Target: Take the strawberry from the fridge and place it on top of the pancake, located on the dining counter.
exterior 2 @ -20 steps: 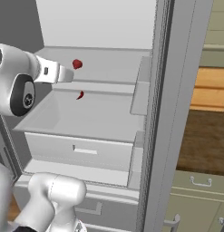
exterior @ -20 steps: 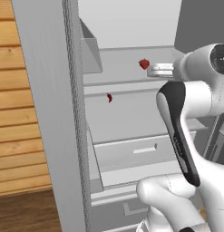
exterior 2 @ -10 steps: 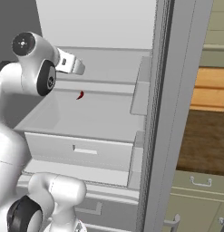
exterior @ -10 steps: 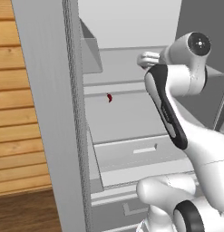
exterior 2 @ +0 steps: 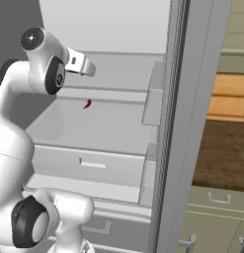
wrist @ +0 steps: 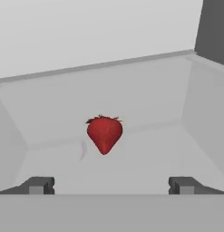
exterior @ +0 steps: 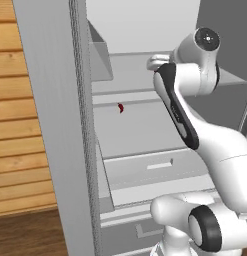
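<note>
The tall light-grey fridge (exterior: 55, 125) stands open before me, its smooth matte door edge at the left of the left base view and its white shelved interior flat and untextured, with a wide pull-out drawer (exterior 2: 91, 165) below the shelves. Over the last second my white arm has swung up and in, so that my wrist now sits over the upper shelf (wrist: 131, 108) of the fridge, where before it reached in from the side; I judge this means I am lined up for the grasp and the pick itself is not yet made. My gripper (wrist: 111, 185) has its two small dark fingertips (wrist: 38, 185) spread wide apart, holding nothing. Between and beyond them, in the hand view, the small glossy red strawberry (wrist: 104, 133) lies on that shelf inside the fridge, plump at its leafy top and tapering to a point below, near the middle of the shelf and well clear of the side walls. Its rounded, slick shape may roll if I close off-centre. A small dark-red object (exterior: 120, 107) shows on the shelf lower in the fridge; I cannot tell what it is
</note>
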